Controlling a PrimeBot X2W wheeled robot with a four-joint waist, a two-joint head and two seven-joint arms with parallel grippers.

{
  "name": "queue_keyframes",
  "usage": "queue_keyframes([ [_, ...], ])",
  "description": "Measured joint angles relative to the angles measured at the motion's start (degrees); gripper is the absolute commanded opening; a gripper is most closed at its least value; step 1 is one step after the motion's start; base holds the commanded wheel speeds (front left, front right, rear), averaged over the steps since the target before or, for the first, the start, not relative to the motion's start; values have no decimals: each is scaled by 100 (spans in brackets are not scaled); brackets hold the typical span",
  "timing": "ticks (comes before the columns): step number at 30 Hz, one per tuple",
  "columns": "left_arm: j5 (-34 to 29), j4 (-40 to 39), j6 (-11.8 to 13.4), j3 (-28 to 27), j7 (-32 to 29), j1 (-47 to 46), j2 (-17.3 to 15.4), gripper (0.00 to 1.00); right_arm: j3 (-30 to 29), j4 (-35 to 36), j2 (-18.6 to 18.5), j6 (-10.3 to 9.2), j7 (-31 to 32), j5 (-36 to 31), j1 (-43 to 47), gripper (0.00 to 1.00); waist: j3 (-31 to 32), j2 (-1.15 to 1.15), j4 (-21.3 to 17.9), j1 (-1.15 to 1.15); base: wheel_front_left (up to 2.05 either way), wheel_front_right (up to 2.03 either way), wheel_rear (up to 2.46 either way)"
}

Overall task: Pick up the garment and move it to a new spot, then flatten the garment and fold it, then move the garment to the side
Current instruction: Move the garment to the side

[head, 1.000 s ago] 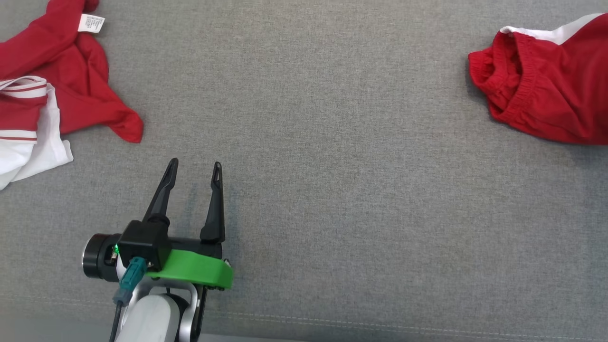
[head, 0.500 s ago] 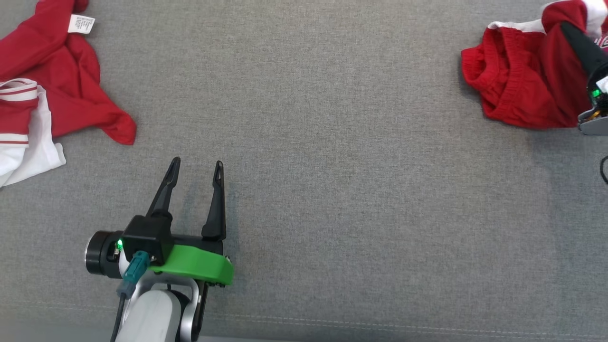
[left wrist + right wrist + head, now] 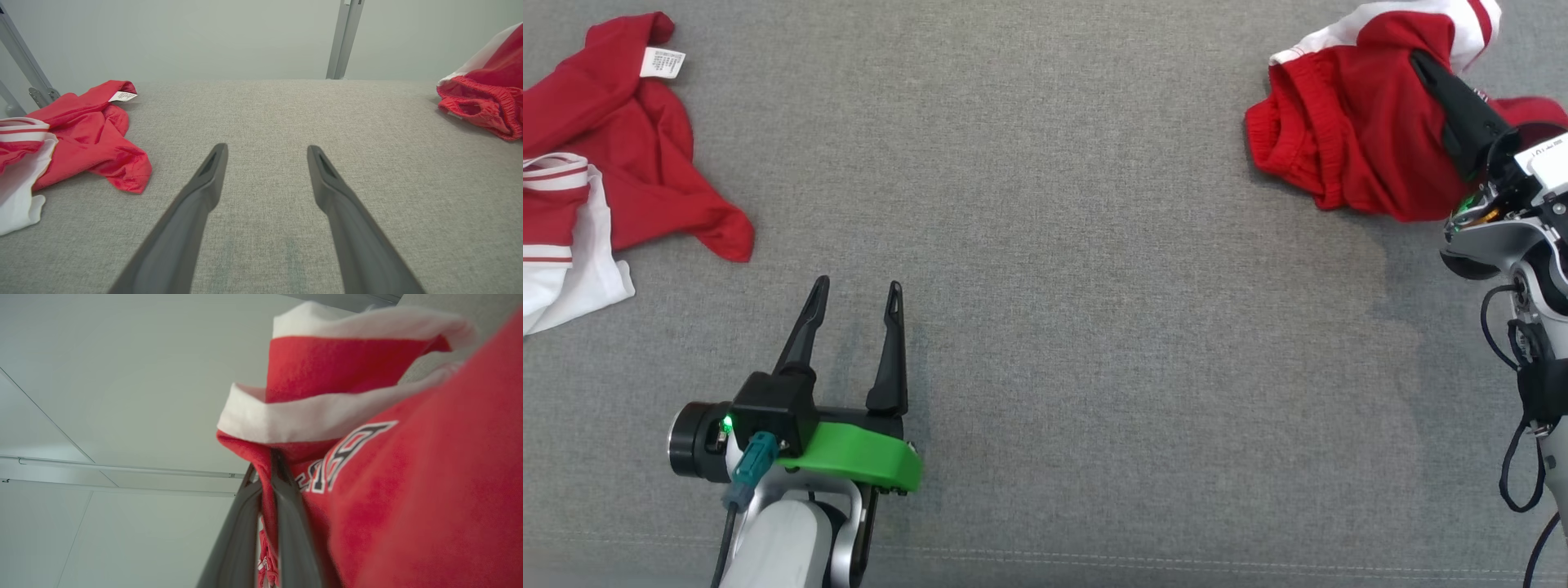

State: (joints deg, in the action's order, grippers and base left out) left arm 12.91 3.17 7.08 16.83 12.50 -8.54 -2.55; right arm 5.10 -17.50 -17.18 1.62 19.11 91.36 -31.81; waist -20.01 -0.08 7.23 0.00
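Grey surface (image 3: 1094, 245), garment (image 3: 1339, 147) in right pincer (image 3: 1419, 59)

Far left on the grey fabric surface (image 3: 1078, 286): a crumpled red heap (image 3: 645, 163), white tag (image 3: 663, 62) showing at its far end, lying against a white piece (image 3: 564, 278) with red stripes (whether one item or two, cannot tell). A stitched seam (image 3: 1176, 560) runs along the surface's near edge. Beyond the far edge, a pale wall (image 3: 204, 36) and grey metal posts (image 3: 344, 41), one near the middle, others slanting at left.

Overhead, low wrists; garment (image 3: 1339, 139) in right grip only
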Motion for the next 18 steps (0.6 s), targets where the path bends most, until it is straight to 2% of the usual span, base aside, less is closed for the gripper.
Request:
queue_keyframes([
  [8, 0, 3, 0, -104, 11, 4, 0, 100, -468, -98, 7, -286, -269, 101, 291, 0, -23, 0, -101, 0, 0, 0, 0],
  [13, -30, -29, 0, -113, 2, 4, 0, 100, -820, -237, -269, -513, -523, 99, 302, 0, -111, 0, -216, 0, 0, 0, 0],
  [18, -116, -100, 0, -63, -115, 2, -21, 100, -949, -372, -449, -583, -743, -23, 290, 0, -264, 0, -327, 0, 0, 0, 0],
])
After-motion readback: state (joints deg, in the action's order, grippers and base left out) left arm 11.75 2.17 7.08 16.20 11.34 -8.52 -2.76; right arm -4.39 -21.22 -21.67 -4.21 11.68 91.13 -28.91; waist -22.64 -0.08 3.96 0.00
